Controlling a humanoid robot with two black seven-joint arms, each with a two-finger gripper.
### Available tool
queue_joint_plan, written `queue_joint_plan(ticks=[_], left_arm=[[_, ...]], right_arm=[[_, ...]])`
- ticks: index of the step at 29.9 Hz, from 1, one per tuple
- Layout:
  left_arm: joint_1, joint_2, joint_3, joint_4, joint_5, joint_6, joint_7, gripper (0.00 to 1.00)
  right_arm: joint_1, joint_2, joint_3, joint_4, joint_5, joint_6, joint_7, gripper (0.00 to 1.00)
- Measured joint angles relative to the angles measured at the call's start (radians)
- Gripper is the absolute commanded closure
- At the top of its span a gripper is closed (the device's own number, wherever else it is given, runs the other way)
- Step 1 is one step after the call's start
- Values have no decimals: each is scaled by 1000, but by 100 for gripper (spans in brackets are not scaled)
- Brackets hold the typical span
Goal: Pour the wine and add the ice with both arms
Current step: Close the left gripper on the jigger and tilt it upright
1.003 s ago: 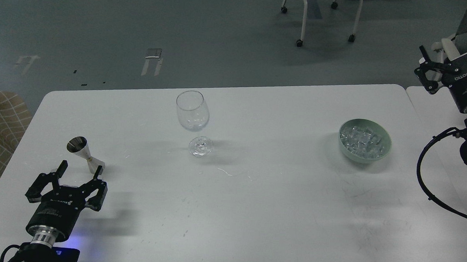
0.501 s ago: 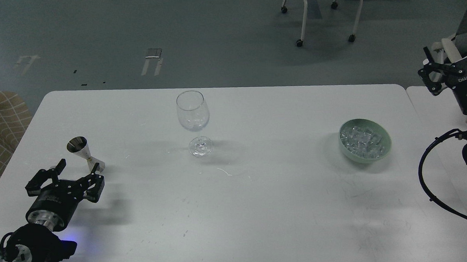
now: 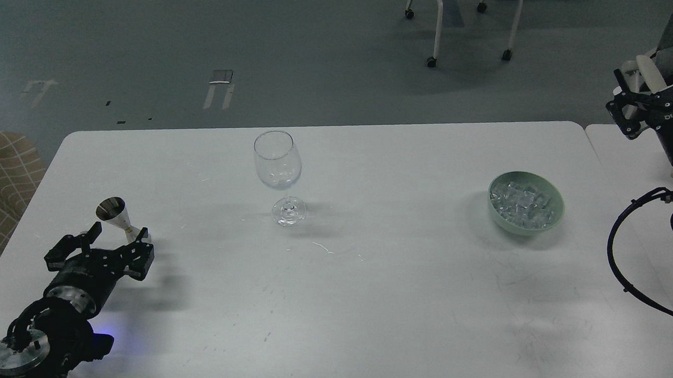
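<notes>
Head view: my left gripper [image 3: 116, 235], fingers apart, flanks the small steel cone-shaped jigger [image 3: 118, 218]; my right gripper's [image 3: 656, 78] fingers I cannot tell.

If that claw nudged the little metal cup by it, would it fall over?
Probably. The metal measuring cup stands on a narrow foot with a wider cone above, so a sideways push likely tips it. Its round shape suggests it would then roll in a curve. The shiny surface may slip in the left gripper.
</notes>
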Motion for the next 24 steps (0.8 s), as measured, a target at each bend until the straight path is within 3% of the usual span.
queue_joint_plan(ticks=[19, 24], left_arm=[[-99, 0, 1, 147, 3, -32, -20, 27], [-124, 2, 2, 183, 3, -67, -16, 34]], right_arm=[[-11, -22, 1, 1, 0, 0, -3, 0], [-12, -24, 2, 2, 1, 0, -3, 0]])
